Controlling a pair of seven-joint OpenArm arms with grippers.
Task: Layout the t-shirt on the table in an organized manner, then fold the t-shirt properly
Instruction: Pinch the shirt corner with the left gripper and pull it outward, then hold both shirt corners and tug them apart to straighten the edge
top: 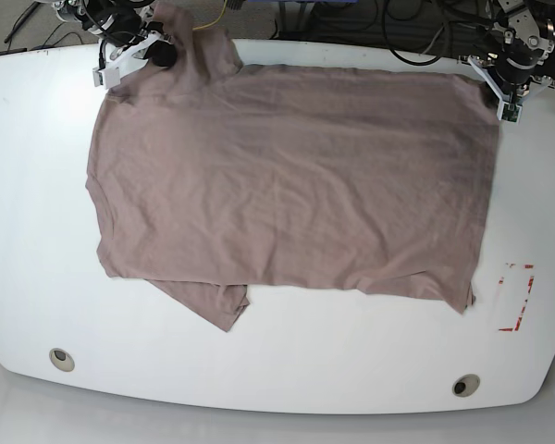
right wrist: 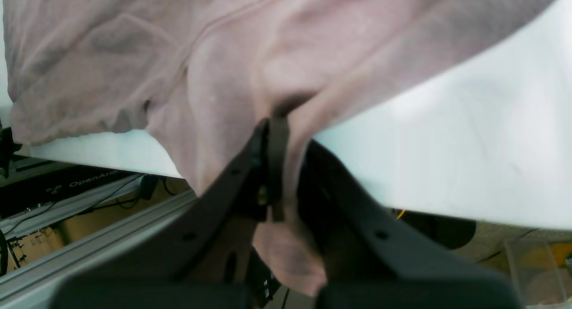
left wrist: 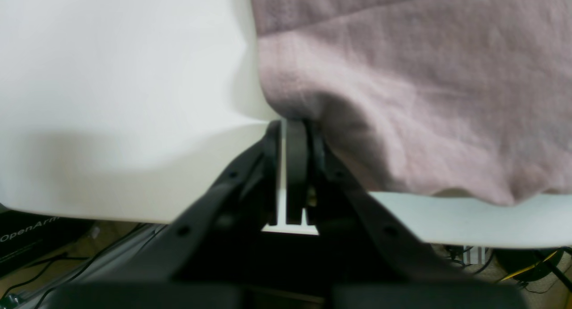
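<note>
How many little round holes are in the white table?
2. One hole sits near the table's front left corner in the base view, the other hole near its front right corner. The t-shirt covers much of the top, so more could be hidden underneath.

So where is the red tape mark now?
In the base view the red tape mark lies on the table near its right edge, just right of the t-shirt and its lower right corner.

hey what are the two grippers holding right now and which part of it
Both hold the t-shirt along its far edge. The left gripper pinches the hem corner. The right gripper clamps bunched fabric by the sleeve, some of it hanging between its fingers.
</note>
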